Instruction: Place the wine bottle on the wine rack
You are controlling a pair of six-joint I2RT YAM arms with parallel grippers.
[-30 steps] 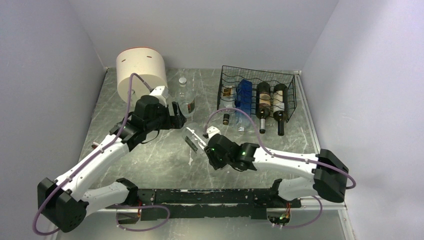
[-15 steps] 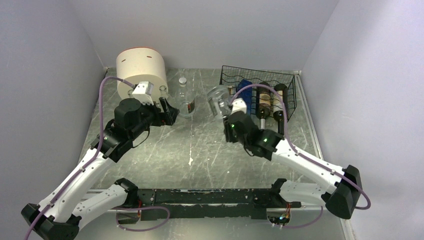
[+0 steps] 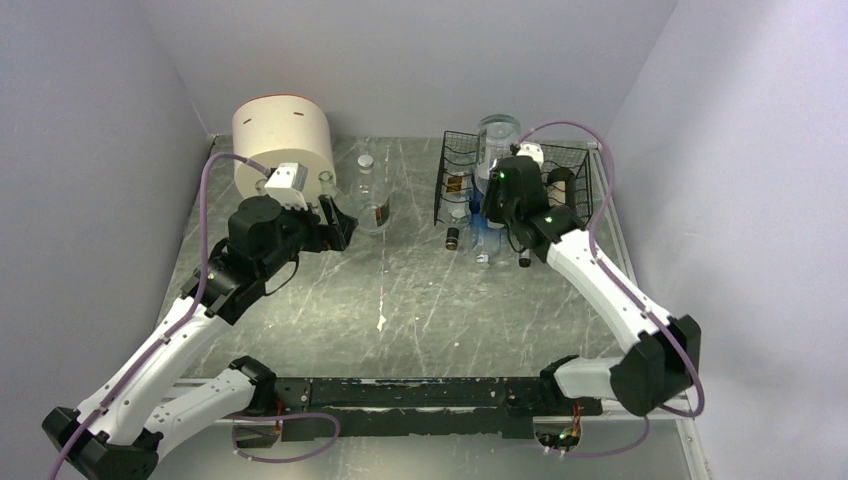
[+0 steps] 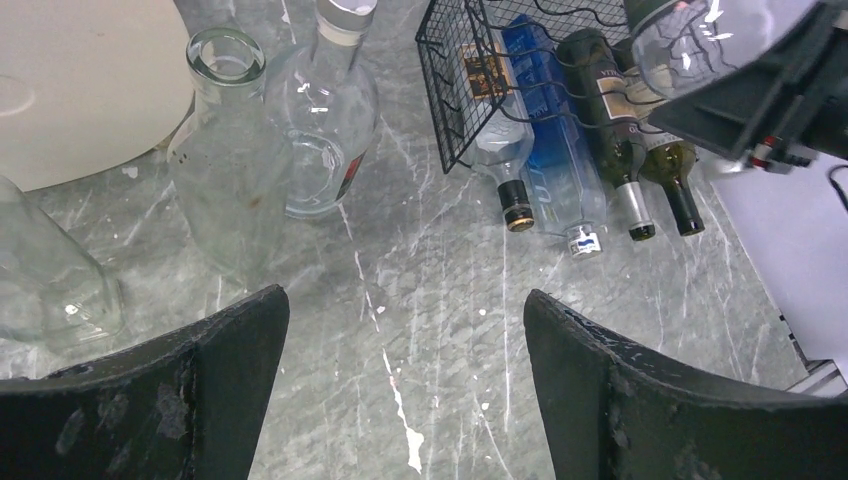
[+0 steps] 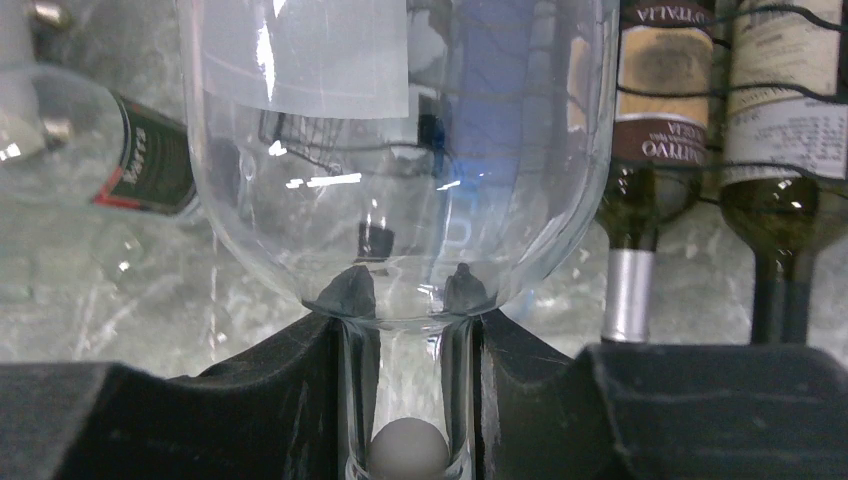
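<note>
Broadly, a grey marbled table point(image 3: 400, 290) fills the floor of a white-walled booth, and both arms reach out from its six o'clock edge. At about eleven o'clock stands a cream drum point(image 3: 283, 140), and at one o'clock the black wire wine rack point(image 3: 583, 185) sits near the back wall. The right arm stretches toward one o'clock. Its right gripper point(image 5: 405, 290) is clamped tight on the neck of a clear wine bottle point(image 3: 497, 135). The bottle's wide body points away from the wrist and is raised over the nine o'clock half of the rack; I cannot tell whether the glass touches the wires. The left arm angles toward eleven o'clock, with the left gripper point(image 4: 405, 370) spread wide, holding nothing and hovering over bare table. Inside the rack lies a blue bottle point(image 4: 550, 130), with two dark bottles point(image 4: 612, 130) side by side on its three o'clock side and a smaller clear bottle with a black cap point(image 4: 505, 165) on its nine o'clock side. All four necks poke out toward six o'clock. Beyond the left fingers, near the drum, an open-necked glass flask point(image 4: 225, 150) and a capped round bottle point(image 4: 325, 110) stand just beside each other.
</note>
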